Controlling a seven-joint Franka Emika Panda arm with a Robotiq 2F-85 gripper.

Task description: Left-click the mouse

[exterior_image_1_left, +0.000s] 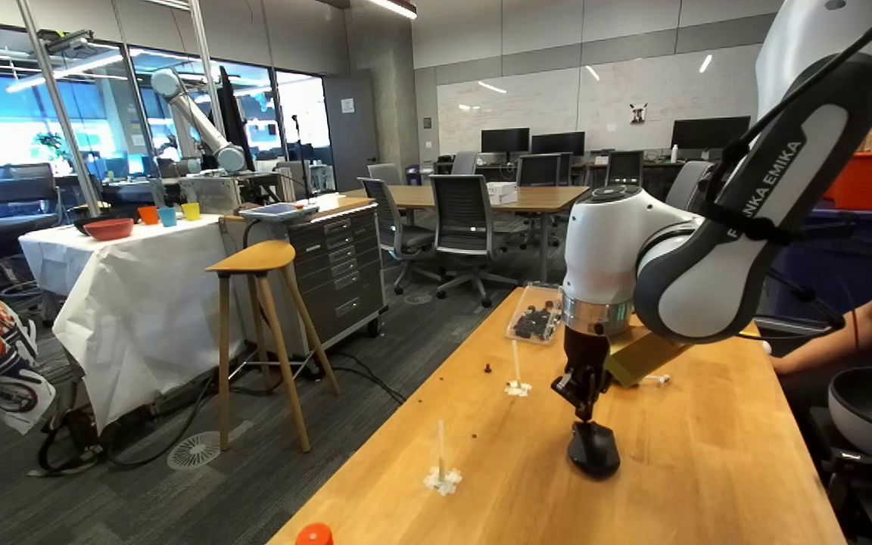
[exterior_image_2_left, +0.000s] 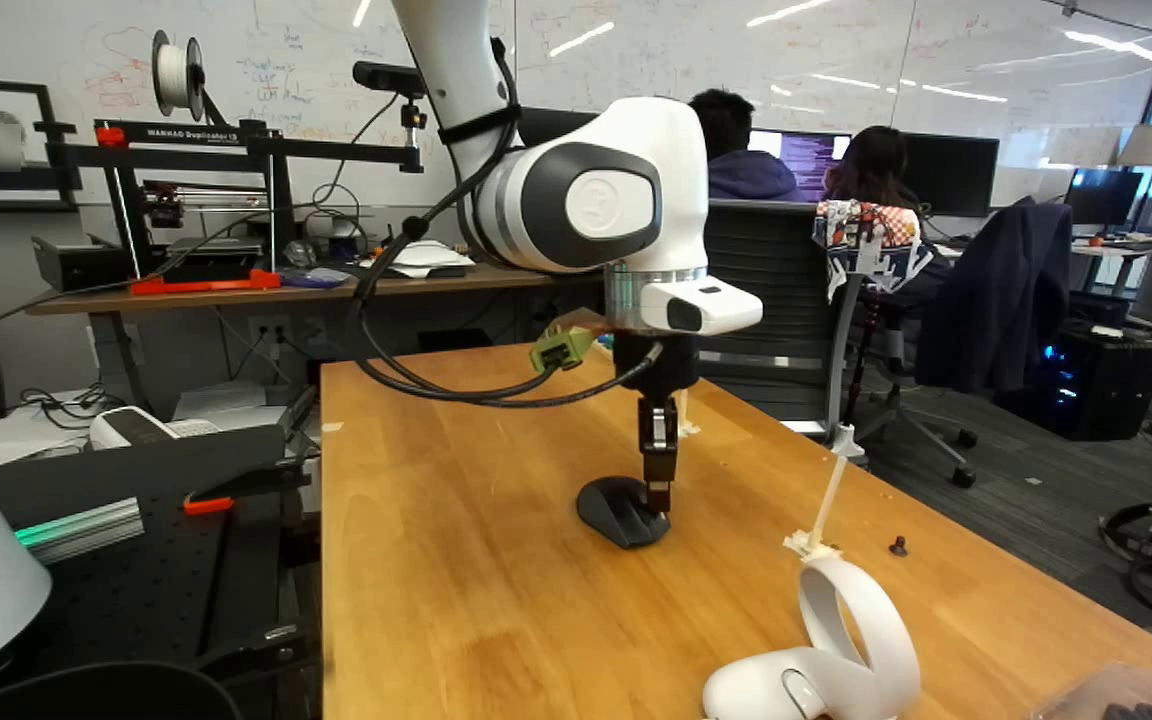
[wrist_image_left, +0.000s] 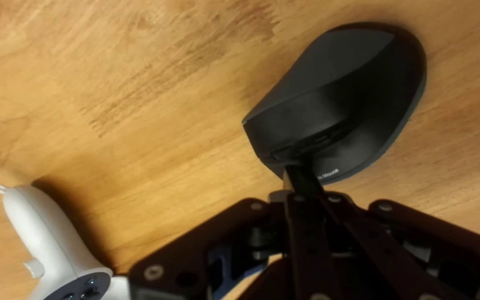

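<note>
The gripper (wrist_image_left: 299, 177), tips pressed together, points down at the front end of the black mouse (wrist_image_left: 340, 96) (touching or just above, I can't tell from here), whose long axis slants across the table (wrist_image_left: 140, 104). Nothing seems to block a press. A white controller (wrist_image_left: 50, 237) lies apart, a clear tray (exterior_image_1_left: 538, 294) farther.

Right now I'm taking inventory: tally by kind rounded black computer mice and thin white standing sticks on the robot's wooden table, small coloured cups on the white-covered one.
Rounded black computer mouse: 1
Thin white standing sticks: 2
Small coloured cups: 3
Total: 6
</note>
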